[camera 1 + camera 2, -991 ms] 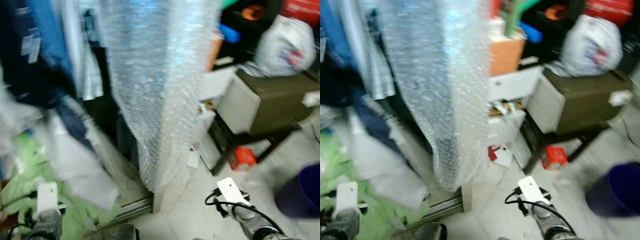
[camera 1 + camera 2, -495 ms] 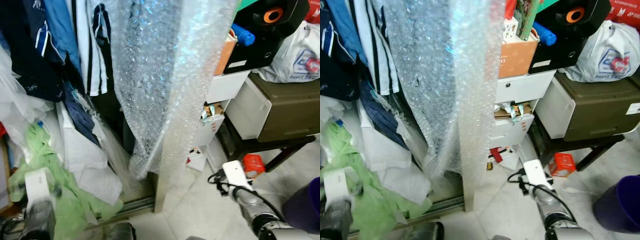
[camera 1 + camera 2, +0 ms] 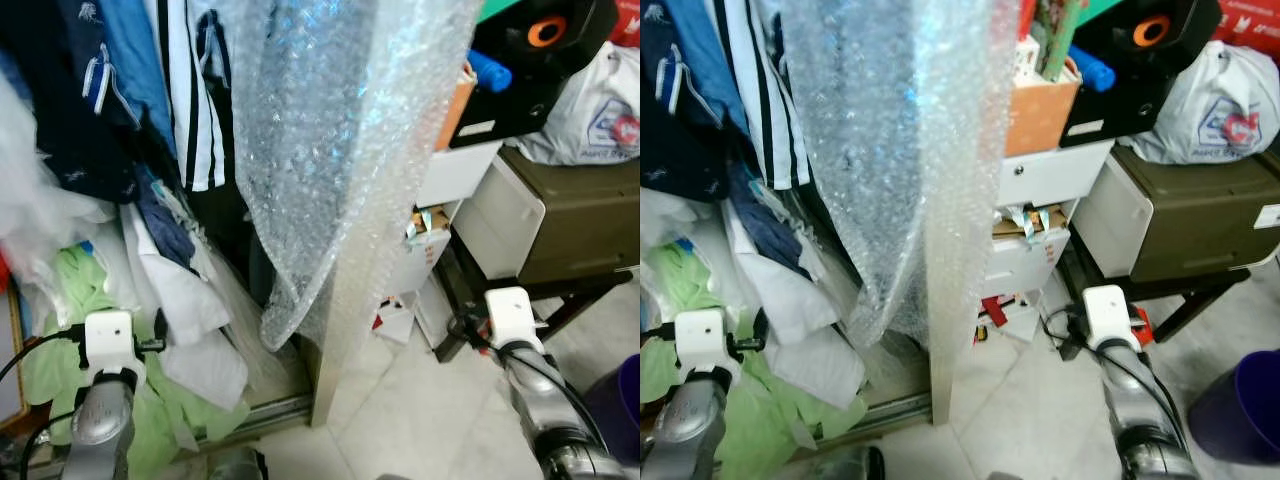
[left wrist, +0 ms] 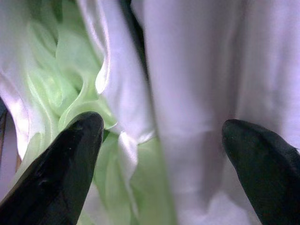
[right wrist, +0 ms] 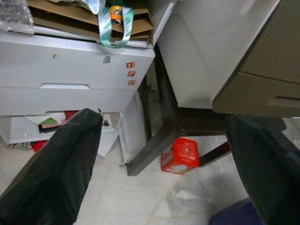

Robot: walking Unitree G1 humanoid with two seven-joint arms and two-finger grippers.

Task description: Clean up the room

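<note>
A heap of clothes lies low on the left, with a green garment (image 3: 55, 340) and a white garment (image 3: 195, 320) spilling from under hanging shirts. My left gripper (image 4: 159, 164) is open and close in front of that white and green cloth, nothing between its fingers (image 4: 61, 168). Its wrist (image 3: 108, 340) shows at the lower left. My right gripper (image 5: 164, 154) is open too, facing white drawers (image 5: 70, 70) and a small red box (image 5: 180, 154) on the floor by a black table leg. Its wrist (image 3: 512, 318) is at the lower right.
A big sheet of bubble wrap (image 3: 330, 150) hangs over a pale post in the middle. At the right, an olive storage box (image 3: 570, 210) sits on a black stand, a white bag (image 3: 600, 110) on top. A purple bin (image 3: 1240, 400) stands on the tiled floor.
Both arms have come up and forward: the left wrist is now closer to the clothes heap, the right wrist nearer the drawers and table leg. The camera has also shifted a little.
</note>
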